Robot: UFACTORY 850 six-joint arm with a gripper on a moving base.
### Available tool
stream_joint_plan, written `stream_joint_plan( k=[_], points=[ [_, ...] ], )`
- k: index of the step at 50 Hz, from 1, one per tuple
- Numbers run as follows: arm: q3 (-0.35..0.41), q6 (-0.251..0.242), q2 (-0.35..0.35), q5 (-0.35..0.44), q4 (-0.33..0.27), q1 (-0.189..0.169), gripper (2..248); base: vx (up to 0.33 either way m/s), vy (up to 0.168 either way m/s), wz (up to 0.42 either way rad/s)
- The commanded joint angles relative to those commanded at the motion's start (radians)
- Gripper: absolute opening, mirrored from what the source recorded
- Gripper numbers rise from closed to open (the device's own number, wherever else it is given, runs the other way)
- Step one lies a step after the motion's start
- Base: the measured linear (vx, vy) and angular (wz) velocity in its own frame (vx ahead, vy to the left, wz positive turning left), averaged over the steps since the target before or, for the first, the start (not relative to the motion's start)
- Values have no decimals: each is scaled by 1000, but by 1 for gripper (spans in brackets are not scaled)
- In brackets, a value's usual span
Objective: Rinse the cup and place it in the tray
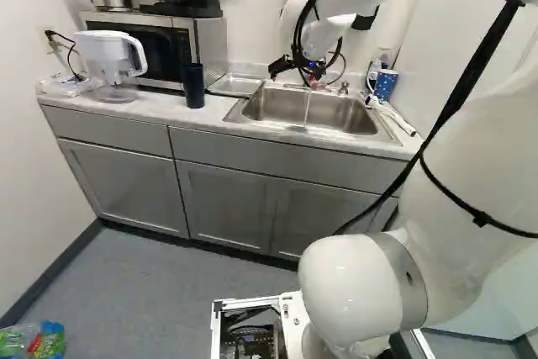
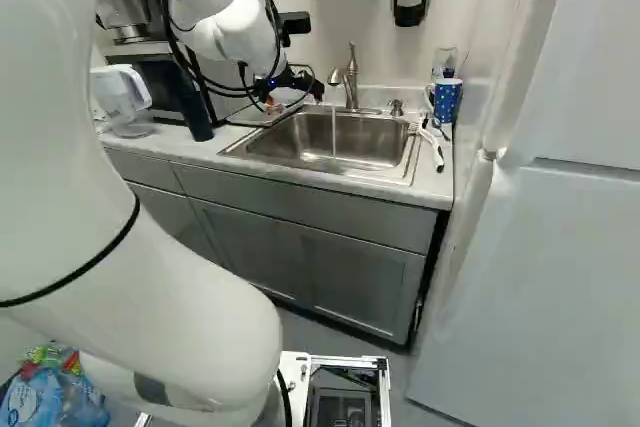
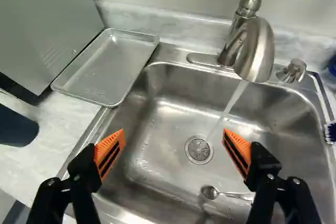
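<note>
Over the sink, gripper wide open, nothing held between its orange pads. Faucet running, water falling near the drain. Dark cup upright on the counter, near the tray; probably the one meant, though a blue patterned mug stands past the sink's other side. No cup in basin or tray. My reading: water ready; pickup, rinse and placing all remain. Whether the cup is already rinsed, can't tell.
</note>
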State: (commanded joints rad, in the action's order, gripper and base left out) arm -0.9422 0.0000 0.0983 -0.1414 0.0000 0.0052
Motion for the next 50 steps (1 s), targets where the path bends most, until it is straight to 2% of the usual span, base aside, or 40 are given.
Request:
stream_joint_plan(
  k=[50],
  points=[
    [-23, 0, -24, 0, 0, 164, 247, 0, 0, 0]
  ],
)
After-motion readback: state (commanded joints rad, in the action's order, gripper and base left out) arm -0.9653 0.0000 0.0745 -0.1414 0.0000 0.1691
